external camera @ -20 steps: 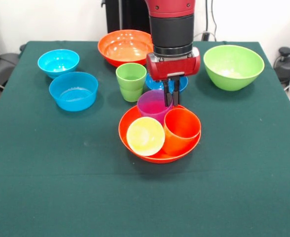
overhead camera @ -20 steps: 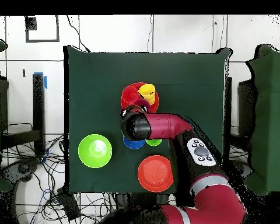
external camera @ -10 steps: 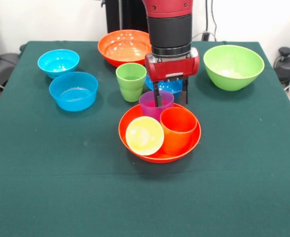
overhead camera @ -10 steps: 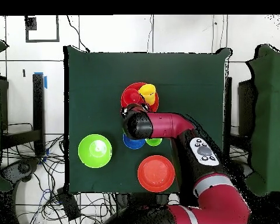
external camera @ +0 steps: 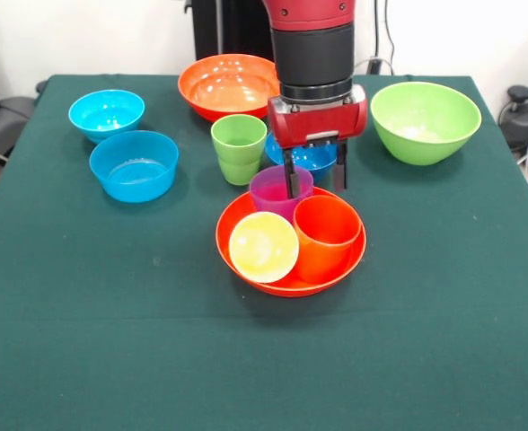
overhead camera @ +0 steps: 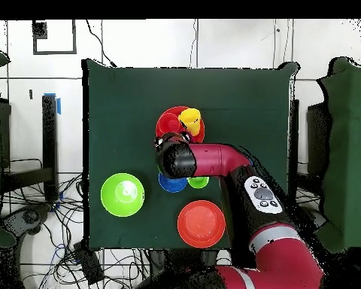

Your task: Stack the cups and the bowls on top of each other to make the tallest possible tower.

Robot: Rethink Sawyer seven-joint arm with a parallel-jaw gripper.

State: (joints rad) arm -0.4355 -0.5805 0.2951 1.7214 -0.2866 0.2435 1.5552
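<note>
Far to the left of the hand (external camera: 316, 183), two light blue bowls stand on the green worktop (external camera: 111, 341), one (external camera: 106, 111) behind the other (external camera: 134, 164), both well apart from it. Closer on that side is the green cup (external camera: 239, 148), upright, and behind it one large orange bowl (external camera: 227, 84). The hand itself is released, with its two fingers (external camera: 290, 176) spread: one finger goes down inside the purple cup (external camera: 279, 191), the other hangs outside its wall, in front of the small dark blue bowl (external camera: 311, 156). The purple cup sits in the second orange bowl (external camera: 286, 269), directly below and in front of the hand, together with the yellow cup (external camera: 263, 247), which lies tilted with its mouth to the camera, and the orange cup (external camera: 327, 235), which is upright and touches the purple one. To the right of the hand, well apart, stands the lime green bowl (external camera: 425, 121). I think the risk is in the crowding: if the hand closes on the purple rim and lifts, the thin wall may slip, or the cup may drag the orange cup and roll the yellow one out.
</note>
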